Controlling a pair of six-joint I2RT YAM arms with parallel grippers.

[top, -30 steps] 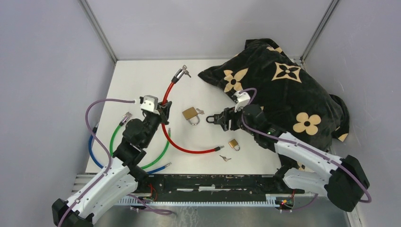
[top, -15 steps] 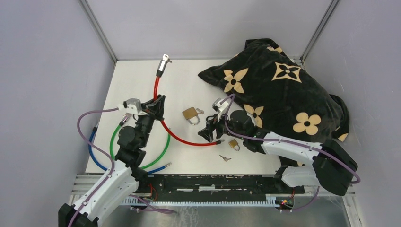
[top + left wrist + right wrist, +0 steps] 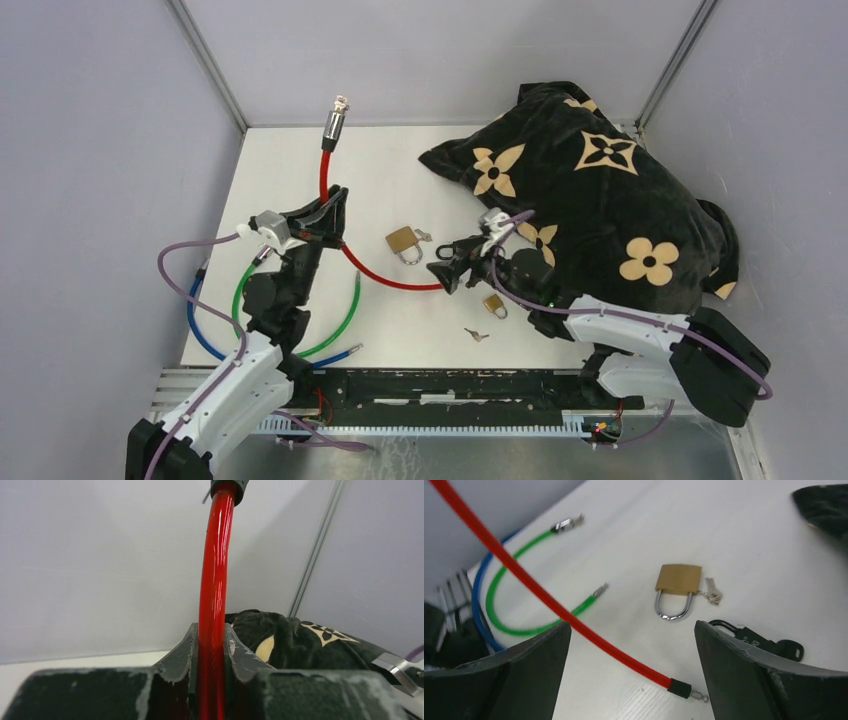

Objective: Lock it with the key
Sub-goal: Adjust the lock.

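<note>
The left claw [image 3: 333,210] holds the red cable [image 3: 322,172], lifted higher now. The right claw [image 3: 444,268] has opened wide near the pin end [image 3: 681,687], ready to grab it.

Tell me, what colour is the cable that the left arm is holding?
Glossy red. The cable shows best in the left wrist view.

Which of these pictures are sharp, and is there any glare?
Left wrist view: a white glare streak runs along the red cable, background soft. Right wrist view: the right tool's fingers near the lens look blurry, the brass padlock clearer. Top view: even light, faint shadows on the table.
</note>
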